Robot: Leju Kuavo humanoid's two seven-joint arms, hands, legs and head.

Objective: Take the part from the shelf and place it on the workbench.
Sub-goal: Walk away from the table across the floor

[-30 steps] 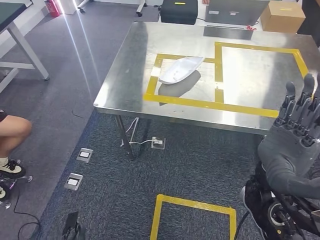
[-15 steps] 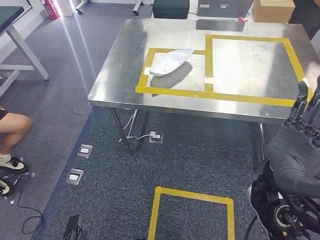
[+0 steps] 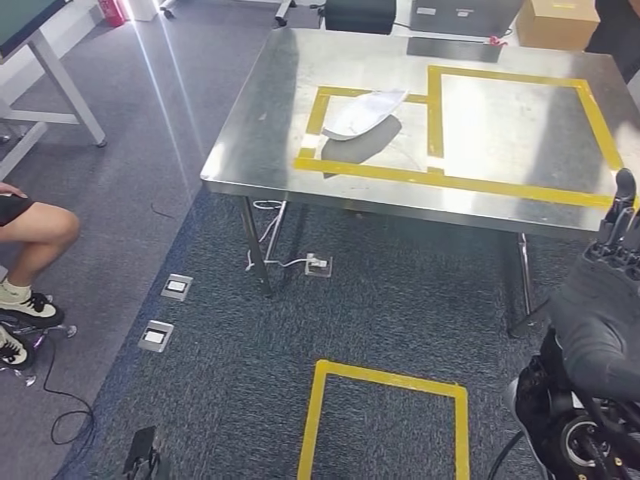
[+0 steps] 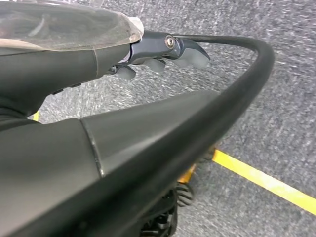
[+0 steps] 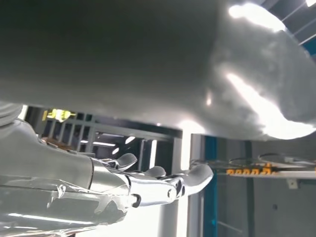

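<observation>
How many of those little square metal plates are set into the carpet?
3: two floor plates lie side by side left of the table, one nearer it, one closer to us; a third sits under the table. Others may be hidden.

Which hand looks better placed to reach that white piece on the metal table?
Probably the right hand: it is raised, fingers pointing up, beside the table's near edge, though the white piece lies well across from it. The left hand hangs low over the carpet.
</observation>
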